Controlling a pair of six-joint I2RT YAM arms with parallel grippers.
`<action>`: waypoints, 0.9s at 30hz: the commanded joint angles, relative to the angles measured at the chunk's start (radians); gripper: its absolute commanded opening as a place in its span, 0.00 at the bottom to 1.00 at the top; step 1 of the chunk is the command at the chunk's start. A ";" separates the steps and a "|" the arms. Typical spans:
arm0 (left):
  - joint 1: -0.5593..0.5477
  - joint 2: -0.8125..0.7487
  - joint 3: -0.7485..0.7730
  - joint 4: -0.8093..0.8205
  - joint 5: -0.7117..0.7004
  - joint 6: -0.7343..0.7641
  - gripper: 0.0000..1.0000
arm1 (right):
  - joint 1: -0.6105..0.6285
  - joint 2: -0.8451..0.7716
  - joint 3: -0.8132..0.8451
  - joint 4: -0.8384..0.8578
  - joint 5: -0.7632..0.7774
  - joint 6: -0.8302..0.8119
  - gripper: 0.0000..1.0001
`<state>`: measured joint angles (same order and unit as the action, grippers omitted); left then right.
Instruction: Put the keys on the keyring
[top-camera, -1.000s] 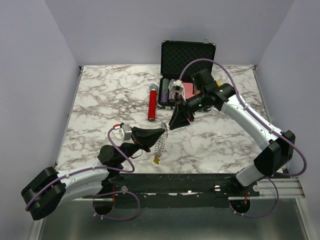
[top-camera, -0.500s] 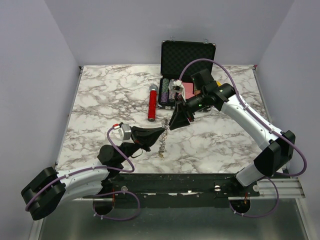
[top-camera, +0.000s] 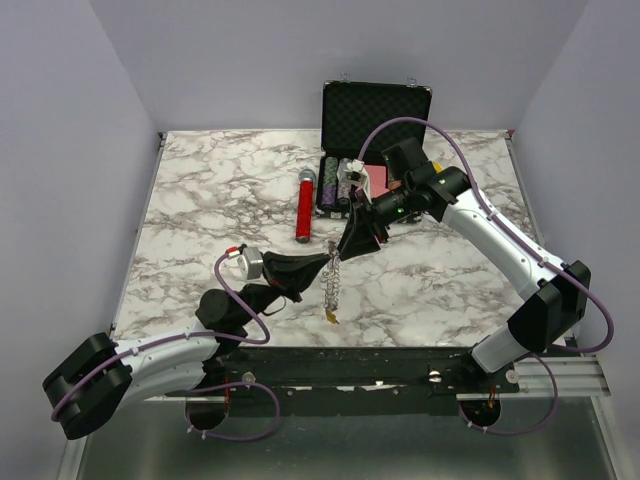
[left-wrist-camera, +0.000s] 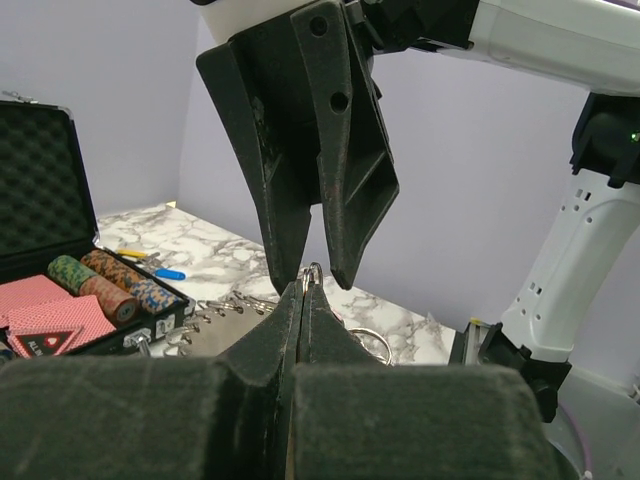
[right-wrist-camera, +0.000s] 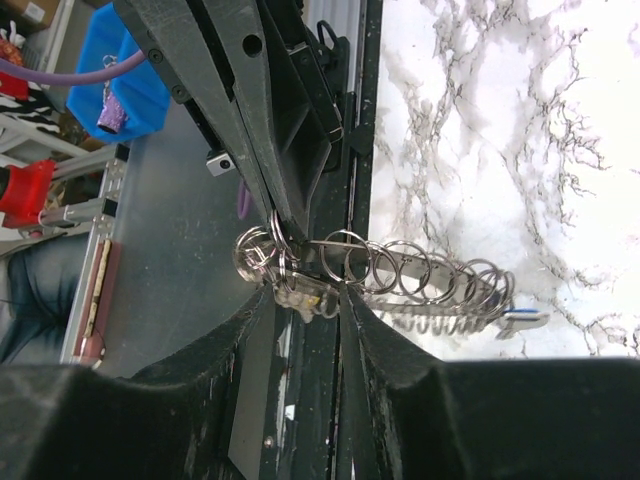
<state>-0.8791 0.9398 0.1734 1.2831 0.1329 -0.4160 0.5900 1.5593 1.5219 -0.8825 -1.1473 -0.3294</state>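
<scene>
The keyring (top-camera: 331, 285) is off the worktop (top-camera: 220, 200), hanging in the air near the front edge, between my two hands. It dangles as a string of silver loops and keys (right-wrist-camera: 440, 300), with a yellow tag (top-camera: 328, 316) at the bottom end. In my right wrist view a blue tag (right-wrist-camera: 522, 318) sits at the far end of the string.

My left hand (top-camera: 328, 262) holds the top of it. Its fingers (left-wrist-camera: 270, 345) are pressed together on a thin wire loop, and a small arc of that loop pokes out just above the tips.

My right hand (top-camera: 345, 250) comes in from the other side and points down at the same spot, almost tip to tip with the left. Its fingers (right-wrist-camera: 362, 335) stand a little apart, either side of the loop. A small metal piece of the bunch lies in the gap between them, with some daylight along one side, so they are not clamped on it.

Farther back on the worktop stands the black case (top-camera: 376, 110), its lid upright and rows of poker chips (top-camera: 333, 185) in its tray. A red cylinder (top-camera: 304, 212) lies just to its left. In my left wrist view the hanging keys (left-wrist-camera: 232, 300) and rings show against the marble just beside the case.
</scene>
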 joint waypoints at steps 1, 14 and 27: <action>-0.008 -0.003 0.034 0.185 -0.039 0.005 0.00 | 0.002 -0.018 0.015 0.008 -0.034 0.000 0.40; -0.006 0.007 0.044 0.177 -0.039 -0.003 0.00 | 0.007 0.007 0.038 0.010 -0.026 0.007 0.40; -0.009 0.030 0.048 0.194 -0.039 -0.012 0.00 | 0.005 0.022 0.054 0.013 -0.031 0.013 0.28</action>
<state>-0.8795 0.9676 0.1890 1.2854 0.1081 -0.4164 0.5900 1.5661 1.5433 -0.8825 -1.1519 -0.3294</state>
